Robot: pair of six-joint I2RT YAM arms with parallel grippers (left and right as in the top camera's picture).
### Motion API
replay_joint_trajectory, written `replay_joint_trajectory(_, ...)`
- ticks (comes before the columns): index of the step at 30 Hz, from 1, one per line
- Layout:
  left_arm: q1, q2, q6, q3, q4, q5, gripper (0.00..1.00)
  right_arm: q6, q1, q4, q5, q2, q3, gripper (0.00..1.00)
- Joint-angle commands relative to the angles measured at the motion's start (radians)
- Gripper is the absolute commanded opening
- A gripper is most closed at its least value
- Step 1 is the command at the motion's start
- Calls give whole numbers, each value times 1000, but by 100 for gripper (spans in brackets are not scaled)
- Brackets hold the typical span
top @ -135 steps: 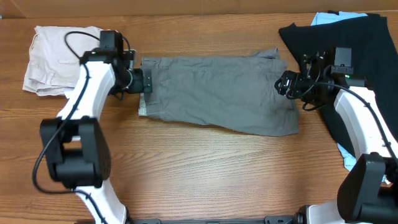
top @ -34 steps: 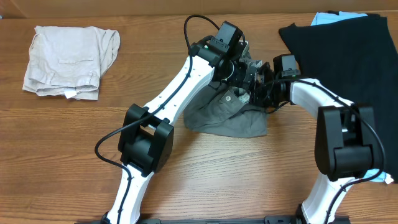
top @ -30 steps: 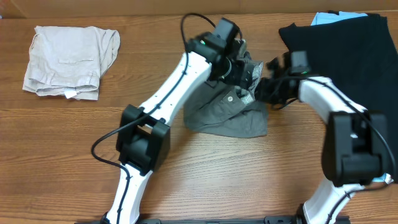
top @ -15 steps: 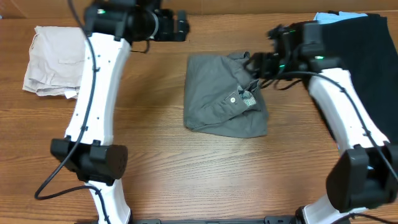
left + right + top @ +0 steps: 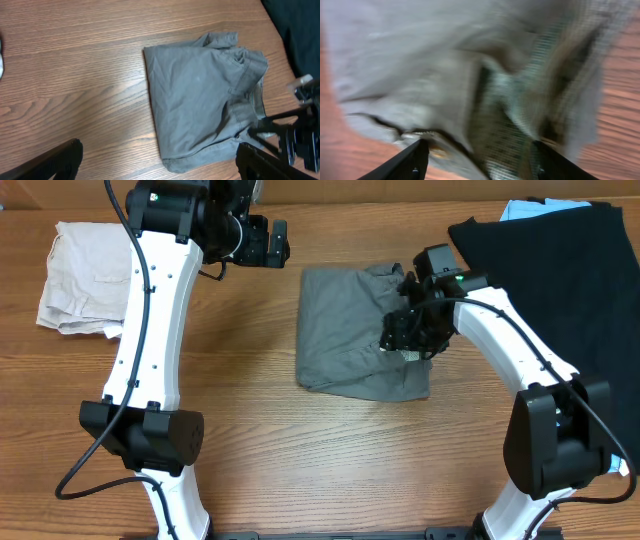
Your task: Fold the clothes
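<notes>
The grey shorts (image 5: 348, 330) lie folded into a compact bundle at the table's middle, with the waistband and pale speckled lining at its right edge. My left gripper (image 5: 277, 242) is open and empty, raised off to the upper left of them. In the left wrist view (image 5: 160, 169) the shorts (image 5: 200, 100) lie well below its spread fingers (image 5: 60, 160). My right gripper (image 5: 400, 336) is over the waistband at the bundle's right edge. The right wrist view is blurred: that gripper (image 5: 480, 161) has its jaws partly open just above the lining (image 5: 515, 125).
Folded beige shorts (image 5: 100, 275) lie at the far left. A large black garment (image 5: 560, 270) over light-blue cloth (image 5: 528, 210) covers the far right, close behind my right arm. It also shows in the left wrist view (image 5: 300, 30).
The shorts went from spread flat to folded in half rightward. My left gripper let go and rose to the upper left. My right gripper has dropped onto the waistband.
</notes>
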Motion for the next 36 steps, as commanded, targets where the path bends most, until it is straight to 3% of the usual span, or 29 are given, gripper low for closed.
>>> replay_joint_trajectory(1,-24,10,42,-14,-5,-8,100,31,-19,34,52,-2,-77,68)
replay_joint_trajectory(9,-92,11,43,-122,13,-9,100,62,-18,187,44,-1,-198,68)
replay_joint_trajectory(15,-131,12,71,-230,45,-60,100,2,5,257,-35,28,-201,61)
replay_joint_trajectory(25,-45,11,71,-236,18,-208,100,-58,219,282,-45,106,-196,65)
replay_joint_trajectory(32,11,11,71,-236,20,-207,100,-81,297,101,-16,103,-4,69)
replay_joint_trajectory(36,11,11,72,-236,19,-207,100,13,271,2,-16,95,177,72)
